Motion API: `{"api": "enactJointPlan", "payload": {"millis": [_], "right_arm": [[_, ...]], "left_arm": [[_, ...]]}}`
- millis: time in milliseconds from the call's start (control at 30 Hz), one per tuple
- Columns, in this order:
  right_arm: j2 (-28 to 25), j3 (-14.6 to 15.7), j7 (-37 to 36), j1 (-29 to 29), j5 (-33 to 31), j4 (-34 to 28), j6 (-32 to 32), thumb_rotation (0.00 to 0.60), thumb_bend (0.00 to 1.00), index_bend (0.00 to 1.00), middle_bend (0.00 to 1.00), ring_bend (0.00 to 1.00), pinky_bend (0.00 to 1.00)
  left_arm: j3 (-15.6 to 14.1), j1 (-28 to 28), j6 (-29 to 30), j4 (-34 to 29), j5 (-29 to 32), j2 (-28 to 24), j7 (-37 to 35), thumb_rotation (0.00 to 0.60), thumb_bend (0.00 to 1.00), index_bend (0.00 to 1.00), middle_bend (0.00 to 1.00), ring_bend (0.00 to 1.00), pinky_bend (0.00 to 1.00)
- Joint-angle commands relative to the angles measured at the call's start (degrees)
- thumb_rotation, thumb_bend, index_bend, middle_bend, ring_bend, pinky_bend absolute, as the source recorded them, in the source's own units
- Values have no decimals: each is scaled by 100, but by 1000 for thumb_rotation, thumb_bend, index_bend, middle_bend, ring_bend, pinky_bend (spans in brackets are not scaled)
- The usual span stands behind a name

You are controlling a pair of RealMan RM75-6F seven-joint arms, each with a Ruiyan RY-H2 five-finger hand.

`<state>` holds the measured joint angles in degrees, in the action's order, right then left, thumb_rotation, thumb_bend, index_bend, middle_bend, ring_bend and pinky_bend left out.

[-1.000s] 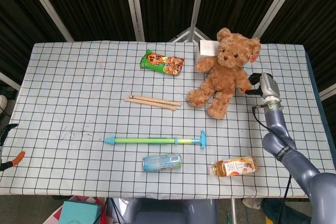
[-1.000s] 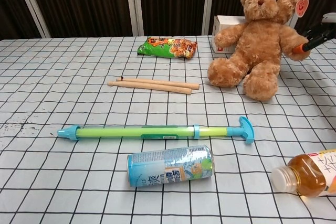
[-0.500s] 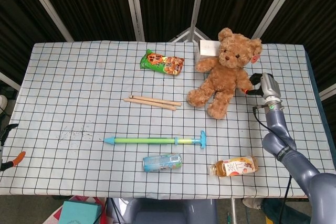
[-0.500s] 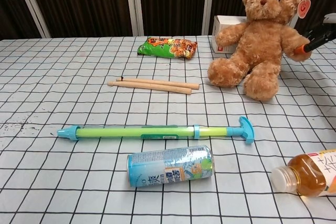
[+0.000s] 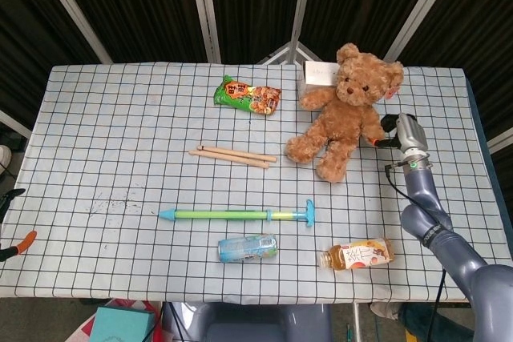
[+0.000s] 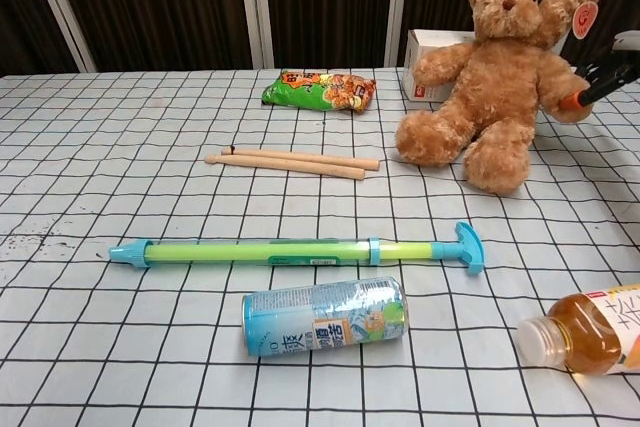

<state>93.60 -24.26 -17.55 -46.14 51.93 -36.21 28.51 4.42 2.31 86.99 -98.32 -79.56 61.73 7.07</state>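
Black curtains with pale poles behind; grid-checked white cloth over the worktop [image 5: 96,118].

Right of centre, near the far edge: brown plush teddy bear [image 5: 345,110], seated and leaning back toward a small white cardboard box [image 5: 318,74]. Just right of the bear, at its outstretched paw: right hand [image 5: 393,130], dark fingers [image 6: 610,72] with orange tips touching or pinching the paw. Fingers drawn narrow around the plush; whether truly clamped, cannot tell for sure, though the paw looks caught between them. Grey arm trailing down to the lower right corner of the head view.

At the far left edge of the head view, low down: left hand [image 5: 14,222], off the cloth, only dark tips and one orange tip showing; too little seen to tell how its fingers lie. Nothing in it that can be seen.

Elsewhere on the cloth:
- green and orange snack bag [image 5: 247,95], upper centre;
- pair of pale wooden sticks [image 5: 234,155], side by side, below the bag;
- long green and blue plastic water pump [image 5: 236,215], lying crosswise at centre;
- light blue drink can [image 5: 248,247] on its side, just below the pump;
- clear plastic bottle of amber tea [image 5: 358,255], lying at lower right, well apart from the bear.
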Motion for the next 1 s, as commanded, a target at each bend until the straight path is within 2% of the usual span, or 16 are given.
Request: {"api": "enactJointPlan", "payload": {"millis": [33,100,167,200,267,467,600,700,800,900,1000], "right_arm": [[-76,-11,-22,12,74,-93,74,600,307,525,537,331,0],[-181,4,-54,50,148,-250,83,600,227,333,358,133,0],[-326,56,-86,106,224,-461,-24,600,170,145,213,21,0],[-483,106,-107,157,283,-666,-145,600,156,62,161,1,0],[-702,147,-142,242,338,-966,-240,600,151,4,114,0,0],[-1505,164,-373,829,578,-2240,244,600,151,0,98,0,0],[-2139,350,-329,1427,760,-3127,801,600,150,0,98,0,0],[-2584,600,-139,2040,890,-3900,1528,600,150,0,119,14,0],[-2796,1013,246,2838,1278,-4655,2805,600,150,7,149,37,0],[-2765,1474,623,3462,1932,-4975,3949,600,150,43,165,46,0],[-2613,1907,789,3874,2646,-4879,4740,600,150,80,165,46,0]], "left_arm": [[-1,7,-12,-2,2,1,10,600,313,210,0,0,118],[1,13,-16,-5,-1,6,25,600,313,210,0,0,118],[2,16,-17,-8,-2,8,34,600,313,210,0,0,118],[0,17,-21,-10,-4,8,40,600,313,210,0,0,118],[-5,20,-30,-15,-8,7,42,600,313,210,0,0,118],[-30,37,-100,-31,-19,-27,-10,600,313,210,0,0,118],[-57,39,-148,-51,-40,-81,-97,600,313,211,0,0,118],[-81,28,-198,-83,-15,-151,-173,600,313,211,0,0,118],[-98,24,-212,-102,-68,-228,-318,600,312,211,0,0,118],[-130,17,-203,-74,-172,-275,-468,600,313,211,0,0,118],[-164,11,-208,-50,-256,-314,-609,600,313,211,0,0,118]]}}
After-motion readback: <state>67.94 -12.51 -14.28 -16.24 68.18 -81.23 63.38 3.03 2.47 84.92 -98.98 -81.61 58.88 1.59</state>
